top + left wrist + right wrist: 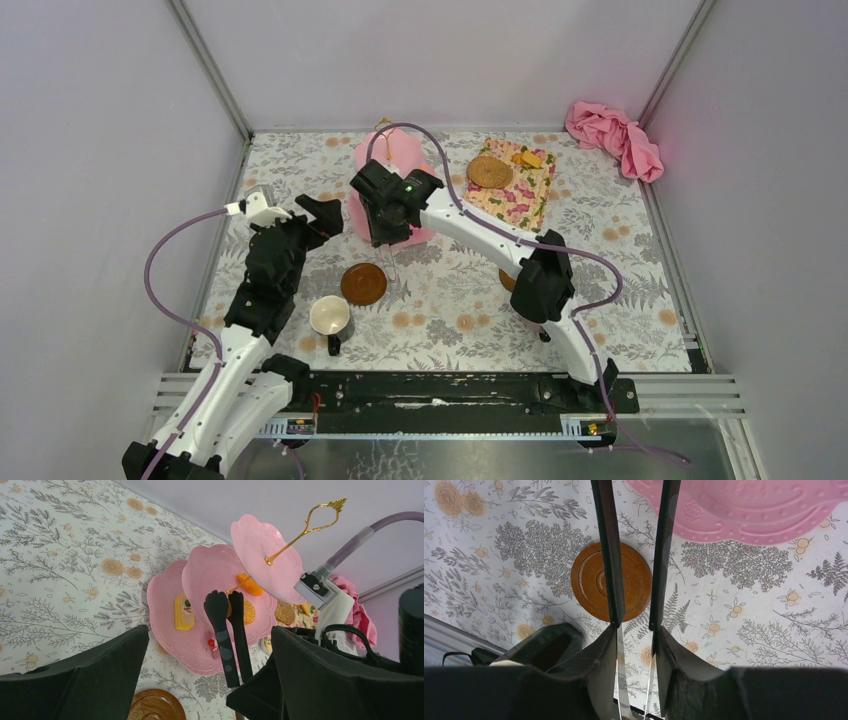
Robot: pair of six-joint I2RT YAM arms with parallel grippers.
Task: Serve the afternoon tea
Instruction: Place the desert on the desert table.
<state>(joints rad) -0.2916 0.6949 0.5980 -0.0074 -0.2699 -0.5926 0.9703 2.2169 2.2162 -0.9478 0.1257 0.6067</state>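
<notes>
The pink three-tier cake stand (400, 158) stands at the back centre; the left wrist view (197, 650) shows it too. A yellow cake (183, 612) lies on its bottom tier. An orange biscuit (249, 586) and a round yellow biscuit (249, 613) lie on the middle tier. My right gripper (385, 232) (636, 630) is shut on the slim black tongs (229, 640) (610, 555); their tips are at the middle tier with something orange between them. My left gripper (322, 212) (210, 632) is open and empty beside the stand. A white mug (329, 316) and a brown saucer (363, 284) (636, 580) sit in front. The purple mug is out of view.
A floral napkin (520, 195) at the back right carries a round woven coaster (489, 172) and orange biscuits (527, 158). A second brown saucer (506, 281) peeks from under my right arm. The pink fabric cloth (612, 135) lies in the back right corner. Walls enclose the table.
</notes>
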